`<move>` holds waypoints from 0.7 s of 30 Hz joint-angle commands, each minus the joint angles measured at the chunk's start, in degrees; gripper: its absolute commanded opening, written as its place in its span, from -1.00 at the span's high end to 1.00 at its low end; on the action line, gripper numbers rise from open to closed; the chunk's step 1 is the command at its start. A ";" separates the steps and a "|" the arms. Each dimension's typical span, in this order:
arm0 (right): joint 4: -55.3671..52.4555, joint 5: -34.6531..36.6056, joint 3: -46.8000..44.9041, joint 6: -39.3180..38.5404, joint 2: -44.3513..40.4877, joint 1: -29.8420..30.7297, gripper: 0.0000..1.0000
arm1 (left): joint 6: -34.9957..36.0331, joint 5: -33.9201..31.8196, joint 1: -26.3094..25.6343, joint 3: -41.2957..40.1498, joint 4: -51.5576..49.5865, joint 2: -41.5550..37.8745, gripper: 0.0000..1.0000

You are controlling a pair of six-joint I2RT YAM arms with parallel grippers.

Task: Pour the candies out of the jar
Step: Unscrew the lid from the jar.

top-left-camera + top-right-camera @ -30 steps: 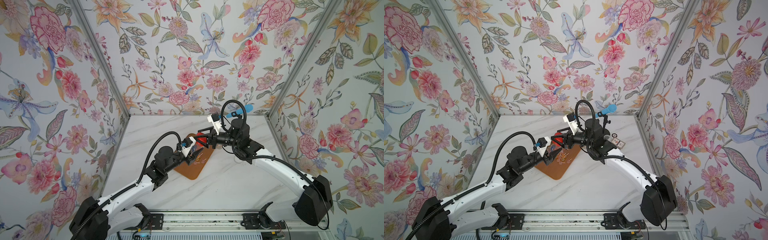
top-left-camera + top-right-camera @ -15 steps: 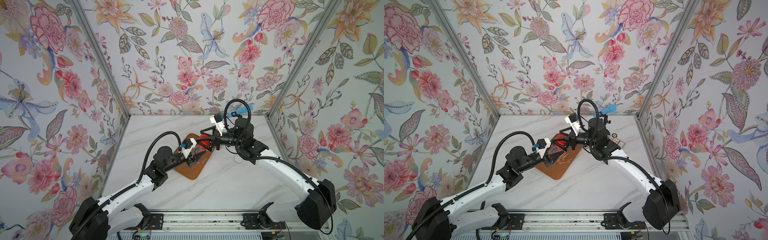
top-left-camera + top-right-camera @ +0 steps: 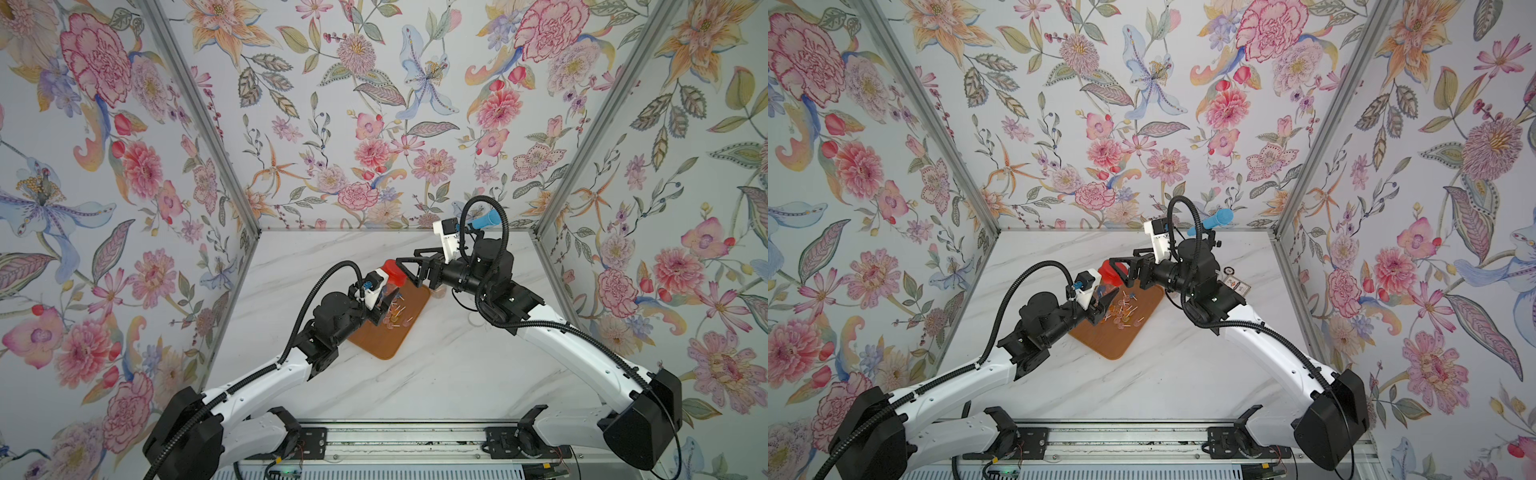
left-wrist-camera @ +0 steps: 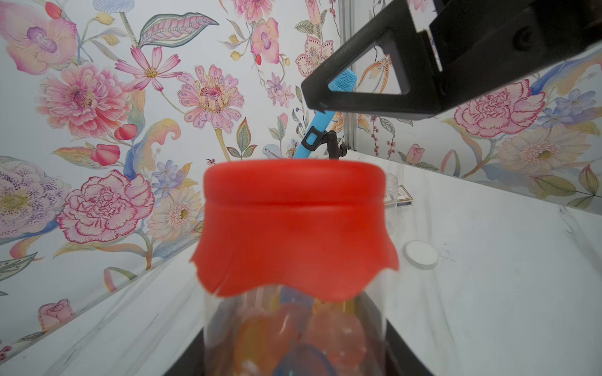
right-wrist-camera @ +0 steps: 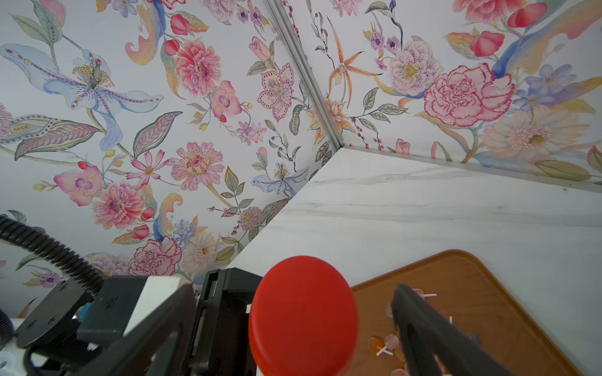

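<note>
My left gripper [image 3: 380,305] is shut on a clear jar [image 4: 293,325] with a red lid [image 3: 394,273] on it, held over the far end of a brown tray [image 3: 386,345]. Through the jar's wall I see candies [image 4: 332,328] in orange, pink and blue. Several more candies [image 3: 1123,318] lie loose on the tray [image 3: 1113,345]. My right gripper [image 5: 293,293] is open, with one finger on each side of the lid [image 5: 303,312] and a gap showing at its right finger [image 5: 420,325]. In a top view the right gripper [image 3: 1121,270] is level with the lid.
A blue brush-like thing on a black clip stand [image 3: 486,219] is at the back right. A white round disc [image 4: 421,255], a second clear jar [image 4: 391,188] and a small printed box [image 3: 1237,284] lie on the marble table near the right arm. Flowered walls close three sides.
The right gripper, shut on the red lid a second ago, has opened and drawn back a little. The lid stays on the jar. The left gripper has kept its hold.
</note>
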 commanded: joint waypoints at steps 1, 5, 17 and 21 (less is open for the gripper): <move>0.46 3.97 1.52 1.27 2.69 1.42 -0.88 | 1.38 -3.11 -1.14 1.83 1.60 0.28 1.00; -0.89 4.81 3.38 1.66 5.40 2.18 -0.83 | 1.91 -3.89 -2.11 2.07 1.77 0.30 1.00; 0.71 2.91 3.65 3.57 7.57 2.92 -0.44 | 2.53 -4.77 -2.78 2.15 1.60 0.58 1.00; 0.65 1.70 3.77 3.66 7.88 2.77 -0.27 | 2.43 -5.27 -2.82 2.19 1.60 0.38 1.00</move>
